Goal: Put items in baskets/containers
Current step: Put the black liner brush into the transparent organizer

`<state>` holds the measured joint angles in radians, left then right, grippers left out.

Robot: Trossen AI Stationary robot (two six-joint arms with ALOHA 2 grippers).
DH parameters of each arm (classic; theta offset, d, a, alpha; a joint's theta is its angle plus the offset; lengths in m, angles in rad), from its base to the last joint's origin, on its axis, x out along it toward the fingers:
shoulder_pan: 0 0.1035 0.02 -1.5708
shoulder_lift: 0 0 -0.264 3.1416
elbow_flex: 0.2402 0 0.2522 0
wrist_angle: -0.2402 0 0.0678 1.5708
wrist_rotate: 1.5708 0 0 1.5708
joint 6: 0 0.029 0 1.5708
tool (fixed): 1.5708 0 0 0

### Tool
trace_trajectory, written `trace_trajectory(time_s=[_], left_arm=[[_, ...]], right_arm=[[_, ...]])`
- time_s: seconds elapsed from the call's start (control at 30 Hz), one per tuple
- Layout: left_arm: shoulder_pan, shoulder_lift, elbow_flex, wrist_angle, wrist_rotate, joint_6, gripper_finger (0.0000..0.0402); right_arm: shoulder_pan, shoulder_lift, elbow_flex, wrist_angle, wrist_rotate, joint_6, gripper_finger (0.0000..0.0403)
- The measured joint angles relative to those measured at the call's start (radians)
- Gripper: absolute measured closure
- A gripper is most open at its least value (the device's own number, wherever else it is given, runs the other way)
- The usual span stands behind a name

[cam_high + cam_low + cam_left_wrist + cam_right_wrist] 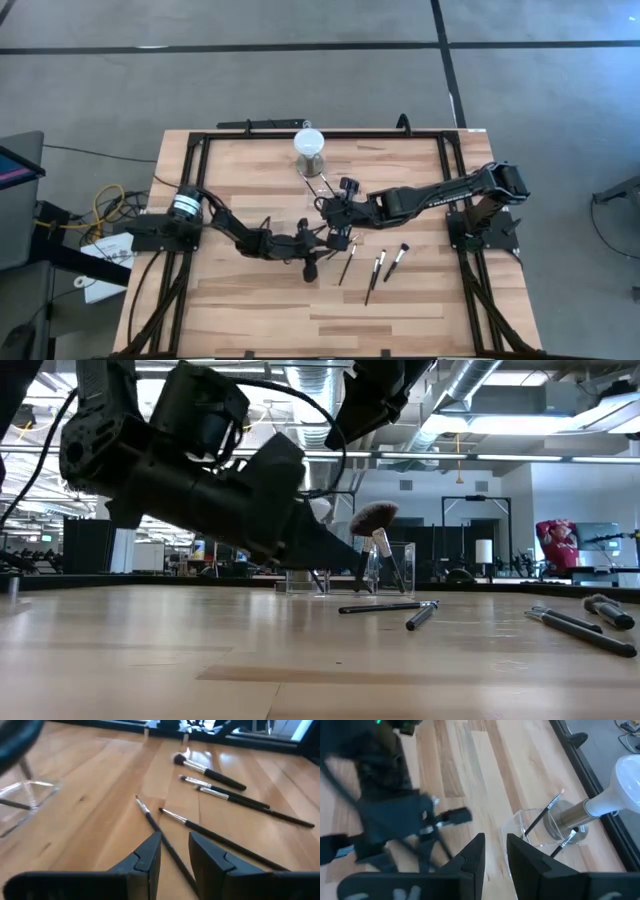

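Several slim dark-handled brushes lie flat on the wooden table (250, 310): one (152, 825) runs between my left fingers, another (200, 827) lies beside it, and three more (220, 777) lie farther off. My left gripper (175, 851) is open, low over the table, with a finger on either side of the first brush's handle. The clear container (532, 827) stands next to the grey cylinder and holds brushes upright, one with a wide fluffy head (373, 517). My right gripper (494, 847) hangs open above the table near the container, with nothing between its fingers.
A grey cylinder with a white round top (310, 145) stands at the table's far edge behind the container. Black frame rails (200, 150) run along the table's sides. The strip along the table's near edge is bare wood. Both arms crowd the middle (340, 215).
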<state>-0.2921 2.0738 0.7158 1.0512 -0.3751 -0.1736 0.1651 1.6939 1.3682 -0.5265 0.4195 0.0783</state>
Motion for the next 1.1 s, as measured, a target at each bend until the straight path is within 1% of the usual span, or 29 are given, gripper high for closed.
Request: trace_trajectory(time_s=[0.17, 0.3, 0.53, 0.63, 0.77, 0.9, 1.03, 1.1], left_arm=[[-0.019, 0.077, 0.059, 0.004, -0.007, 0.017, 0.0305], [-0.01, 0.12, 0.064, 0.005, -0.025, 0.026, 0.0305], [-0.001, 0.161, 0.065, 0.028, -0.026, 0.026, 0.0305], [0.0, 0.161, 0.059, 0.016, -0.025, 0.027, 0.0315], [0.001, 0.12, 0.02, -0.001, -0.027, 0.048, 0.0335], [0.003, 0.043, -0.055, -0.035, -0.031, 0.092, 0.0347], [0.003, -0.073, -0.149, -0.087, -0.034, 0.09, 0.0348], [0.003, -0.132, -0.19, -0.086, -0.037, 0.055, 0.0347]], right_arm=[[-0.003, 0.0, 0.0, -0.002, 0.0, 0.0, 0.033], [-0.004, 0.0, 0.0, -0.005, 0.0, 0.0, 0.033], [-0.004, 0.0, 0.0, -0.005, 0.0, 0.0, 0.033], [-0.004, 0.0, 0.0, -0.006, 0.0, 0.0, 0.033], [-0.003, 0.0, 0.0, -0.012, 0.0, 0.0, 0.033], [-0.003, 0.0, 0.0, -0.014, 0.0, 0.0, 0.033], [-0.003, 0.0, 0.0, -0.014, 0.0, 0.0, 0.033], [-0.003, 0.0, 0.0, -0.014, 0.0, 0.0, 0.033]])
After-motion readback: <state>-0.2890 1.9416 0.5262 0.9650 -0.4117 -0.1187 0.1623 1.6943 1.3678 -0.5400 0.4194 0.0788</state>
